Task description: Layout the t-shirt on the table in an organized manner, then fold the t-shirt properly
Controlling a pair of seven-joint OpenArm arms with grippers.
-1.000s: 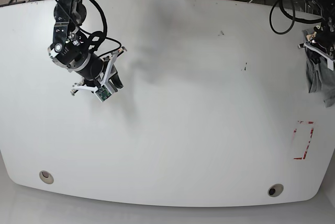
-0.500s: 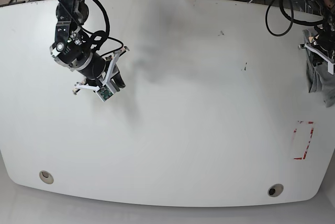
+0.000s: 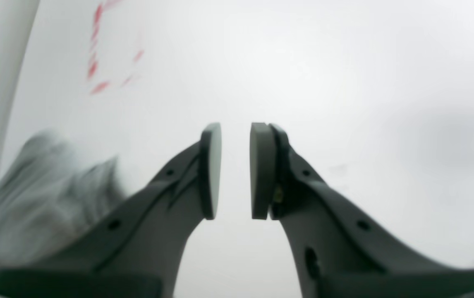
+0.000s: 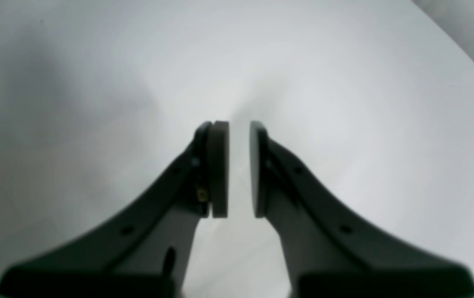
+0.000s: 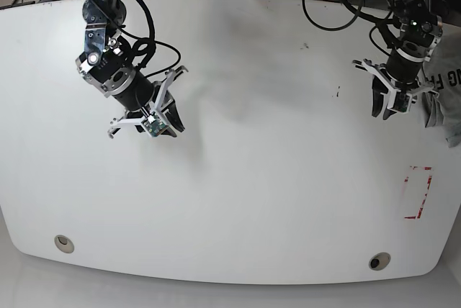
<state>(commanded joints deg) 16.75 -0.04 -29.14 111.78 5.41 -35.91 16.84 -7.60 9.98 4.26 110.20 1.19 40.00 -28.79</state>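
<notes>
In the base view the right gripper [image 5: 167, 124] hangs over the table [image 5: 259, 178] at about ten o'clock from the tabletop's middle, its fingers aimed toward four o'clock. Its wrist view shows the right gripper [image 4: 239, 169] with the two pads [image 4: 219, 169] parted by a narrow slit, nothing between them, only bare white tabletop [image 4: 344, 103] beyond.

Low on the tabletop sit two round grommet holes, one at seven o'clock [image 5: 63, 242] and one at five o'clock [image 5: 379, 260].

Farther right, the left gripper [image 5: 385, 109] hovers at about two o'clock, fingers pointing down toward six o'clock. From its wrist camera the left gripper [image 3: 235, 169] stands slightly apart, the pads [image 3: 212, 169] holding nothing.

The red tape rectangle [image 5: 418, 193] lies at four o'clock, below the left gripper.

The t-shirt [image 5: 444, 99] is bunched at the table's far right edge, at three o'clock, just beside the left gripper and apart from it. The heap's long axis runs roughly twelve to six; dark lettering shows near its upper part. Which way collar or hem points cannot be told. In the left wrist view the t-shirt [image 3: 34, 186] is a blurred grey mass at eight o'clock of the fingers, with the tape mark [image 3: 104, 49] beyond it.
</notes>
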